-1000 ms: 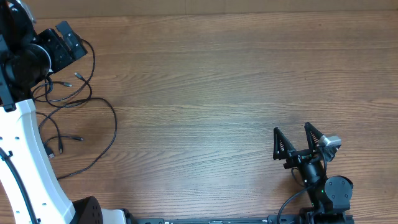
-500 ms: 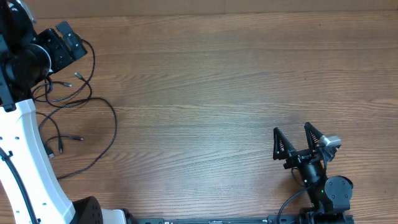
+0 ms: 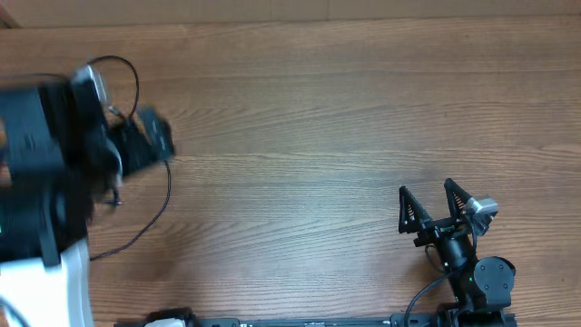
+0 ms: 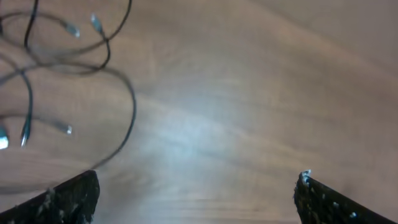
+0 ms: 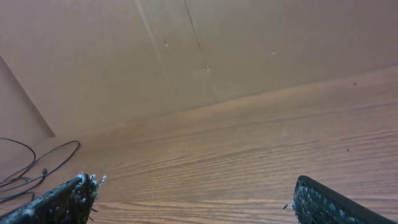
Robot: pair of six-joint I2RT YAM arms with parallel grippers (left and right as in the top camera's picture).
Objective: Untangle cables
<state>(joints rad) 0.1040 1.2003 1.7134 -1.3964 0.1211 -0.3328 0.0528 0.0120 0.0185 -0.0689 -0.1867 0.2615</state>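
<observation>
And here we are: the cables (image 3: 169,186) lie in a loose heap at the far left of the overhead frame. They are partly hidden under the left arm, which shows only as a dark blur. One long loop runs out to the right of the heap and curls down toward the lower left.

In the left wrist view the left gripper (image 4: 198,176) has its jaws spread wide, with nothing between them and bare table (image 4: 249,93) below. The cords sit in the upper left of that frame, with a few small silvery plugs (image 4: 68,129) showing.

Over at the lower right of the overhead frame, the right gripper (image 3: 425,188) stands wide too, empty and well apart from the heap. Its own camera catches just a few strands at the lower left edge.

Now, these cords look thin, light and limp, so I'd expect them to slide on the wood and drag their neighbours along. The plugs seem the only stiff parts. The best hold, I'd say, is on that outer loop where it runs alone, or just behind a plug, pinched low against the table.
</observation>
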